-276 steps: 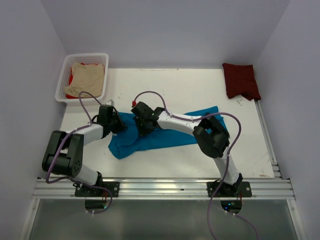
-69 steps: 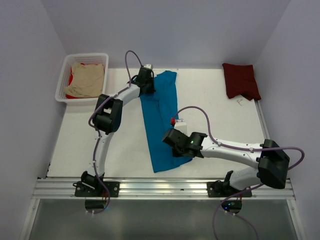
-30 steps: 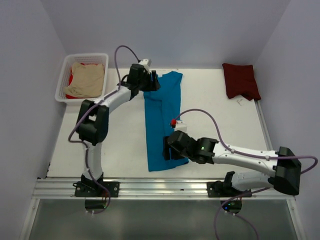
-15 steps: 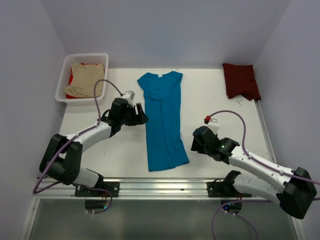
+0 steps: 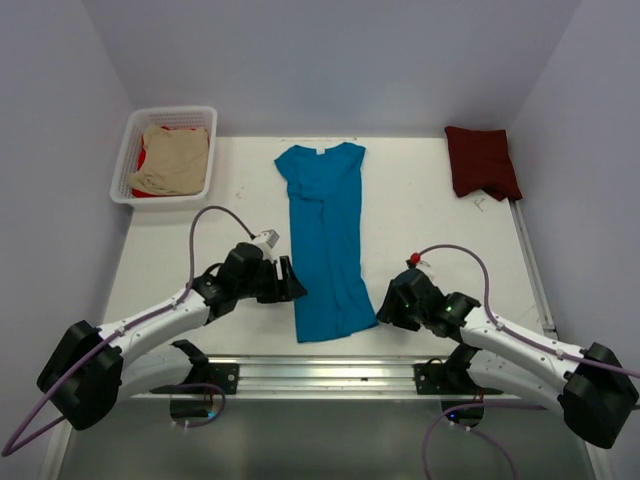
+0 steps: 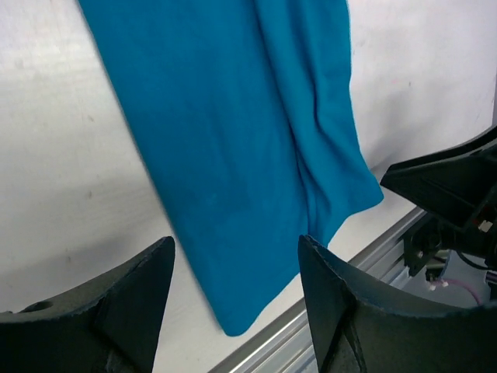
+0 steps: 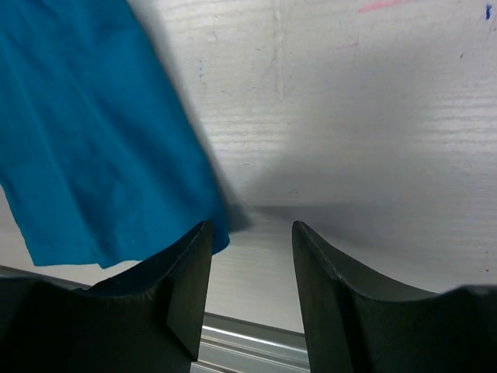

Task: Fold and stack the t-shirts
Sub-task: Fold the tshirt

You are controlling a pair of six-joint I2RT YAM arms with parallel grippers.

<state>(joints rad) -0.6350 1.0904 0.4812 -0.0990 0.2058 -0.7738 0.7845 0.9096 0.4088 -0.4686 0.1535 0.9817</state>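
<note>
Just a white lattice basket [image 5: 122,165], beige t-shirt [image 5: 172,158] atop red t-shirt [image 5: 141,160] inside.

no readable text, white neck label [image 5: 320,150] on the teal t-shirt [image 5: 326,240] — too small to make out

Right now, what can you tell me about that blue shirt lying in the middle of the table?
The shirt is teal-blue, soft plain cloth, short-sleeved, with a small white label at the neck. It lies flat on the white table as a long narrow strip, neck at the far end, hem by the near edge. Lengthwise creases run down it. The left fingers and right fingers stand open at either side of its hem end; neither holds it.
</note>
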